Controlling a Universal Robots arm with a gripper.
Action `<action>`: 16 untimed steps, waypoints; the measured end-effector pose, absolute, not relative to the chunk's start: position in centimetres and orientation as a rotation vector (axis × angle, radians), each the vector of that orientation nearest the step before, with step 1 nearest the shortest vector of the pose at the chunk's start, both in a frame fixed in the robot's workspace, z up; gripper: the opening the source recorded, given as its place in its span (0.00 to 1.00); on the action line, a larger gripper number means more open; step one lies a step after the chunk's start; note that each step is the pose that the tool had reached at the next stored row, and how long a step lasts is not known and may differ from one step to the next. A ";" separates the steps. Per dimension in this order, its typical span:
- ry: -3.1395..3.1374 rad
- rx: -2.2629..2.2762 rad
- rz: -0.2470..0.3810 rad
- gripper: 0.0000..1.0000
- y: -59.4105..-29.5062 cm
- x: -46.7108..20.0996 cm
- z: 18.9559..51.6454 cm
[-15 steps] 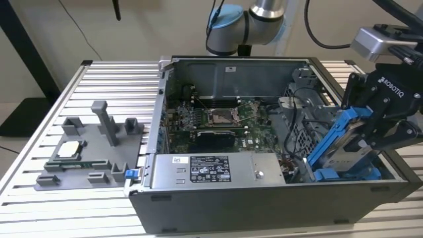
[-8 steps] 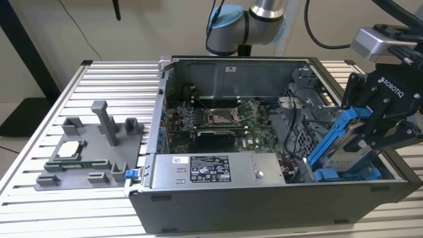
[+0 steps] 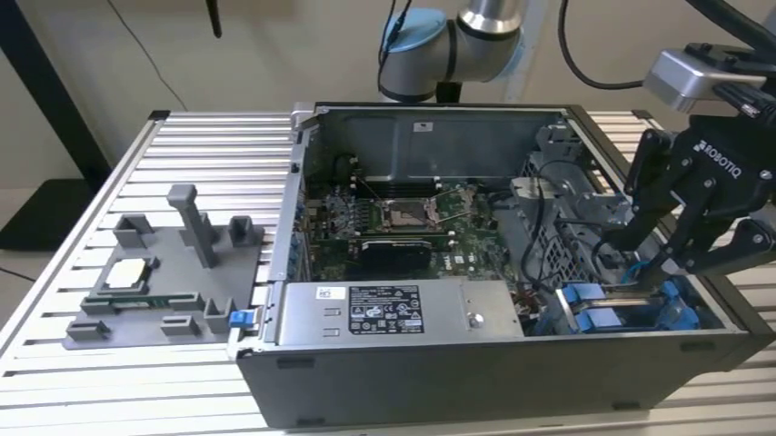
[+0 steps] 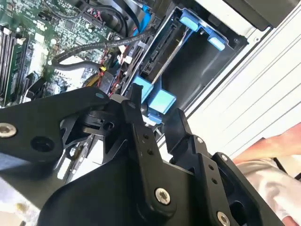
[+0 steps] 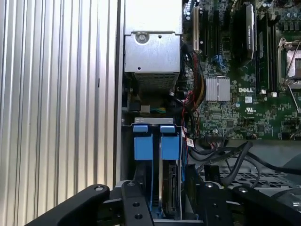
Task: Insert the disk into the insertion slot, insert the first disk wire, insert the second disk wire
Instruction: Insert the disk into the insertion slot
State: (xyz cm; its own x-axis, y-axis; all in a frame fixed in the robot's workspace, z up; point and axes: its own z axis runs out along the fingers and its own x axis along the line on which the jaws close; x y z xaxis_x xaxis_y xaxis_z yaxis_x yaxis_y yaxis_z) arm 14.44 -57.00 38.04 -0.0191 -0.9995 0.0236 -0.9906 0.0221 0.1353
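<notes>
The disk [image 5: 170, 176] stands on edge inside the insertion slot [image 5: 141, 141], between its bright blue clips; in the second wrist view the disk [image 4: 162, 52] shows its connector edge. The slot [image 3: 631, 313] is at the open computer case's front corner, on the exterior view's right. My black gripper [image 3: 649, 259] hangs just above it, open, with a finger on each side of the disk [image 5: 171, 200] and apart from it [image 4: 157, 106]. A blue wire [image 4: 146, 19] and black wires [image 5: 225, 155] run beside the bay; where their ends go is hidden.
The silver power-supply box [image 3: 388, 313] lies beside the bay, and the motherboard [image 3: 401, 218] fills the case floor. A grey fixture [image 3: 170, 272] with parts sits on the slatted table at the exterior view's left. A person's hand [image 4: 277, 146] is outside the case.
</notes>
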 end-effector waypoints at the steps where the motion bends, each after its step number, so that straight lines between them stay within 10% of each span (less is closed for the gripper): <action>1: -2.163 2.118 -0.122 1.00 -57.0 14.4 38.1; 16: -2.195 2.135 -0.101 1.00 -56.4 13.4 39.3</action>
State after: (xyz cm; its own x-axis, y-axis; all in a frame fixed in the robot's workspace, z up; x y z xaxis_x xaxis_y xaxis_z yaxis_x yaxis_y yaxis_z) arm 13.35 -56.36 39.27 -0.0273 -0.9996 0.0102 -0.9944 0.0281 0.1016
